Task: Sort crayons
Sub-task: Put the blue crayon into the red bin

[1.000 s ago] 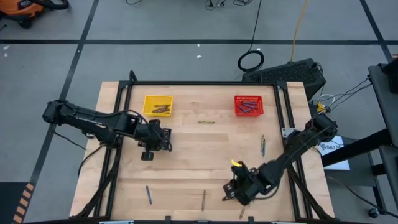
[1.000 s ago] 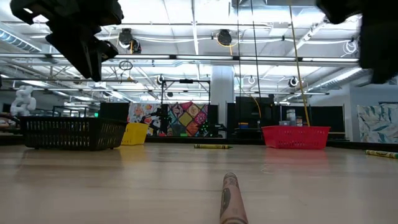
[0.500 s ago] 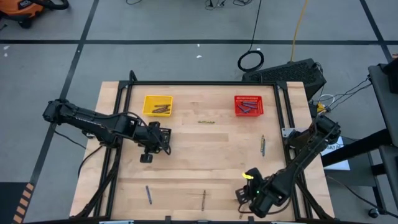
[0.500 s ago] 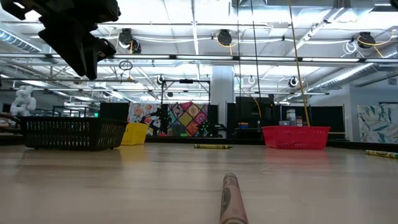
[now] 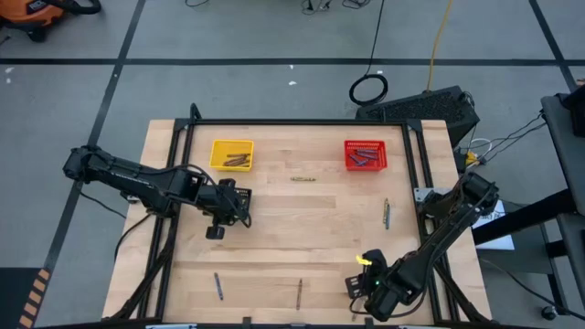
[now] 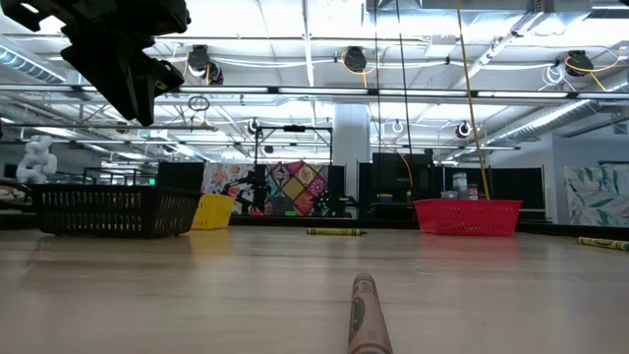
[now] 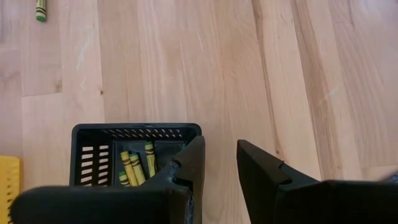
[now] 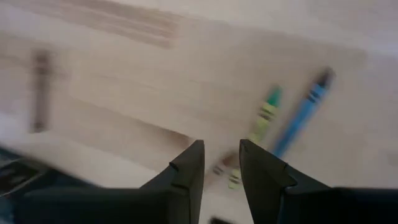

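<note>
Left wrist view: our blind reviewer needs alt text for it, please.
The left tool, its two dark fingers slightly apart and empty, hangs over a bare wooden table. Beside it sits a black basket holding yellow crayons; a yellow basket's edge and one green crayon show at the margins.

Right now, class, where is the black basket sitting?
In the high view, the black basket sits on the table's left side, just below the left hand, nearer the front than the yellow basket.

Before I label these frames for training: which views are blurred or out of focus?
Right wrist view: motion-smeared, its green crayon and blue crayon streaked. Low view: the nearest crayon is soft. Left wrist view and high view: sharp.
</note>
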Motion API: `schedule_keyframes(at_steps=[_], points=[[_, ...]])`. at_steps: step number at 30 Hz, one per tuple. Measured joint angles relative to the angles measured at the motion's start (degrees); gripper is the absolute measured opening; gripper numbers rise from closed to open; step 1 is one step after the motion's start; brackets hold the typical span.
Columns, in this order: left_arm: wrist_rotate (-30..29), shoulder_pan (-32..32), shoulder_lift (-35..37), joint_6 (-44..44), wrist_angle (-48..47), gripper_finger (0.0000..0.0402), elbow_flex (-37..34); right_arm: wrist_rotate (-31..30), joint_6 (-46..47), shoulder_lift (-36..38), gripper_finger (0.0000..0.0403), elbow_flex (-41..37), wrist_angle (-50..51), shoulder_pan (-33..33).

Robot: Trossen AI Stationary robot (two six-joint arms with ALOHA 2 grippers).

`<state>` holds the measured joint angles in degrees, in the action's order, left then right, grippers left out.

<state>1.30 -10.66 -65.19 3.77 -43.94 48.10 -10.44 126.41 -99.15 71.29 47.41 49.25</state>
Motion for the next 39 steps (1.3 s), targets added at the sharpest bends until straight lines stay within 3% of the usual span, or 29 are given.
schedule_keyframes(at_steps=[5,39], points=[[0.00,0.00,0.00,0.00,0.00,0.0092,0.00,6.17,3.45,-2.55,0.0089,0.00,2.54,0.42],[-0.04,0.00,0.00,0.32,0.03,0.0092,-0.04,6.17,6.24,-5.89,0.0089,0.00,7.18,1.11]])
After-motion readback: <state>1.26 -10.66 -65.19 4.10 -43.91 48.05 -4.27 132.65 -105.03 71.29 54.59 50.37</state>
